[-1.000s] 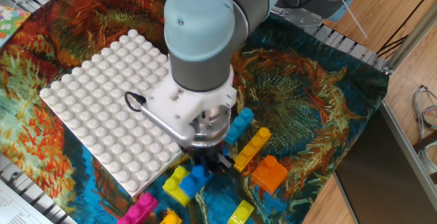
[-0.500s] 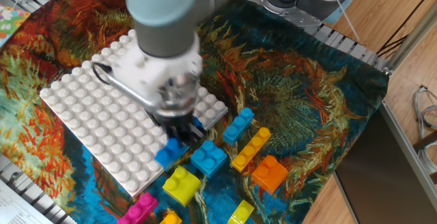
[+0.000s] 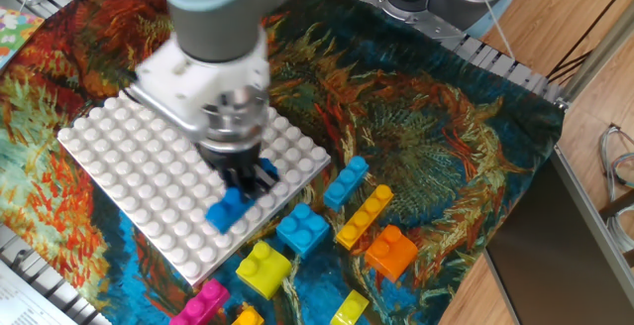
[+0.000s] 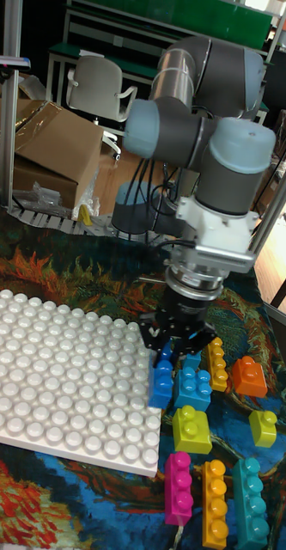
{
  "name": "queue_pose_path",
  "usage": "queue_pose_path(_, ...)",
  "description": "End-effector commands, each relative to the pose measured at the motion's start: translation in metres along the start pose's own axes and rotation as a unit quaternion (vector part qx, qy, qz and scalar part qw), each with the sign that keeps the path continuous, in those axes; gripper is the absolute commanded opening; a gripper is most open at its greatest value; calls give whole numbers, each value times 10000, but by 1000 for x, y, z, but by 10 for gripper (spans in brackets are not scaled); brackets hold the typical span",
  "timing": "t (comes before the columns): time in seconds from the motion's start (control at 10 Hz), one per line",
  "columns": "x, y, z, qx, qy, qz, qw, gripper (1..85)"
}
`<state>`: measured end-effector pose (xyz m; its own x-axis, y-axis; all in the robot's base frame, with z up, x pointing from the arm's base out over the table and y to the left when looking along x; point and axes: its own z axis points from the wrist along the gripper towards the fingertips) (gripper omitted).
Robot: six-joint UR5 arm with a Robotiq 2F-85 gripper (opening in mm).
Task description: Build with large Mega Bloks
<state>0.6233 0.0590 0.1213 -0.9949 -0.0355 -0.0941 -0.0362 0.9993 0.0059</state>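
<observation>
No readable text, label, brand, number or sign shows in either view.

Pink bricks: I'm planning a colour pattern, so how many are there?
1. The pink brick lies just off the white baseplate's near corner; others may hide behind the gripper.

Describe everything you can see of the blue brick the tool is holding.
The blue brick is a long, narrow Mega Blok of glossy plastic with one row of round studs. The tool grips its middle between dark fingers, so that part is partly hidden. It hangs about level, both ends free, over the near-right part of the white baseplate. It does not touch the baseplate studs. No other brick touches it; a light blue brick lies apart on the cloth.
</observation>
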Motion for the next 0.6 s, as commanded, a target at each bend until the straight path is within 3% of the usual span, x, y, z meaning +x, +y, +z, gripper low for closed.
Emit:
queue_pose_path(0.0,-2,-52,9,-148,-18,-372,9992,13)
queue_pose_path(0.2,-4,-45,8,-276,-55,-198,9994,13)
queue_pose_path(0.5,-8,-65,9,111,-127,291,9994,13)
